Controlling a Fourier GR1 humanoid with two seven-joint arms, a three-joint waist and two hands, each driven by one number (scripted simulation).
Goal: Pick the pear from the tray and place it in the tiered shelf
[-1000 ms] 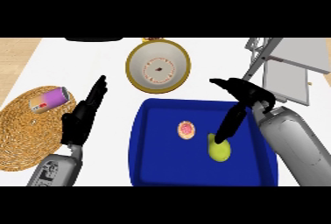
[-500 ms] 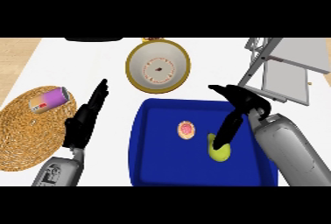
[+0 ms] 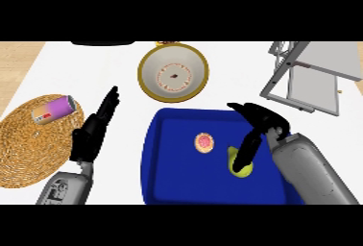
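While hovering over the tray (image 3: 153, 158), rests right hand (image 3: 261, 122), fingers (image 3: 247, 149) straight, lengthwise along the pear (image 3: 242, 169); clasps nothing yet; left hand (image 3: 90, 138) open, farther off.

Yellow-green pear (image 3: 233, 161) on blue tray (image 3: 170, 168), grey tiered shelf (image 3: 312, 89) beyond.

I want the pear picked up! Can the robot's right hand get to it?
Probably yes. The right hand is over the blue tray, its fingers reach down over the pear, and nothing sits between them.
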